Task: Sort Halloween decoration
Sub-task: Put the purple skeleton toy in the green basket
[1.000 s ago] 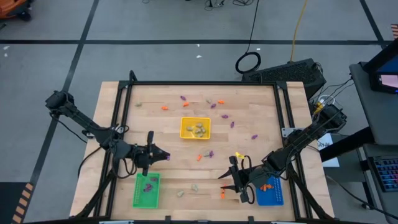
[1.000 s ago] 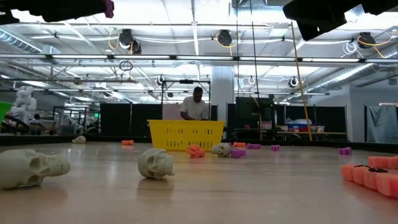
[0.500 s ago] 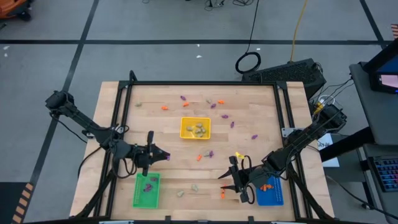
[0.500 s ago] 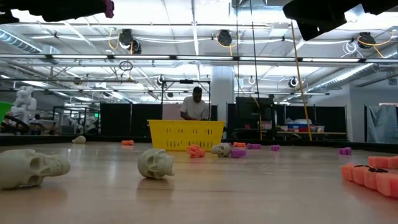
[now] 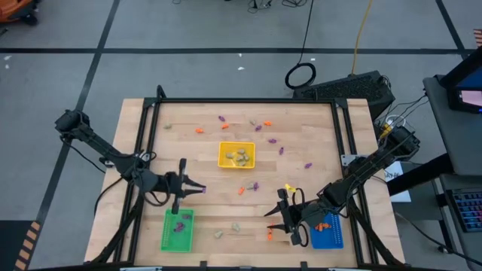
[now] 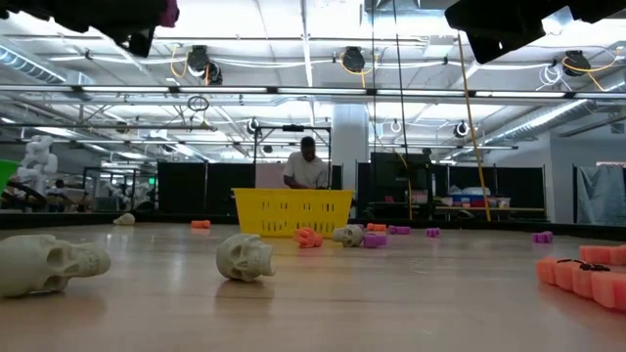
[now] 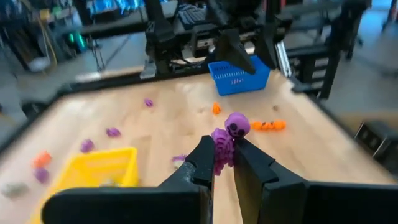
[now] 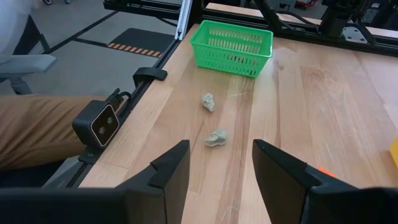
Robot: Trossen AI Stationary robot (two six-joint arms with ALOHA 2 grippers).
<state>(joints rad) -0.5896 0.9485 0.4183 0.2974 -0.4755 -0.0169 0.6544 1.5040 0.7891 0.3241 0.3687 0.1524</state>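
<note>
My left gripper [image 5: 197,188] hovers above the table's left half, just beyond the green tray [image 5: 178,229], and is shut on a purple skeleton trinket [image 7: 237,124]. The trinket also shows at the top of the low view [image 6: 169,12]. My right gripper [image 5: 271,220] stays open above the near right part of the table, beside the blue tray [image 5: 327,233]. Its wrist view looks past its gripper [image 8: 221,152] at two beige skulls [image 8: 216,138] lying on the wood. Orange, purple and beige trinkets lie scattered on the table, and several beige ones lie in the yellow tray [image 5: 236,155]. My left gripper pinches the purple skeleton by its body [image 7: 221,151], below the skull head, between the two fingers. The fingers point roughly level toward the table's right side. The trinket is lifted clear of the table, and its head sticks out past the fingertips.
Purple pieces lie in the green tray, orange ones in the blue tray. An orange trinket [image 5: 269,235] lies by my right gripper. Black frame rails [image 5: 241,100] run along the table's edges. A person stands far behind the table [image 6: 308,164]. Bare wood lies between the trays.
My left gripper, still shut on the purple skeleton, has stayed in place and turned a little. My right arm has kept still.
</note>
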